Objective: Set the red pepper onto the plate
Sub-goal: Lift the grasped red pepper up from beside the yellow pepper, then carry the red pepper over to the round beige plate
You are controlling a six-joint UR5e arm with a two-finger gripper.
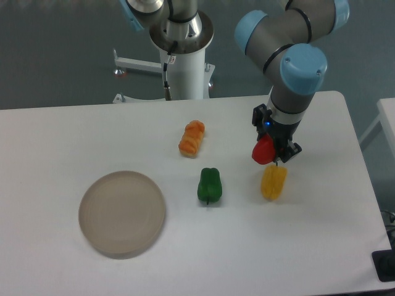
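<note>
The red pepper [263, 152] hangs above the table at the right, held between the dark fingers of my gripper [270, 150], which is shut on it. Its upper part is hidden by the gripper body. The round beige-grey plate [122, 213] lies flat at the lower left of the white table, far to the left of the gripper and with nothing on it.
A yellow pepper [273, 182] lies just below the held pepper. A green pepper [209, 184] sits near the table's middle, and an orange ridged vegetable [192, 138] lies behind it. The arm's white base column [184, 65] stands at the table's back edge.
</note>
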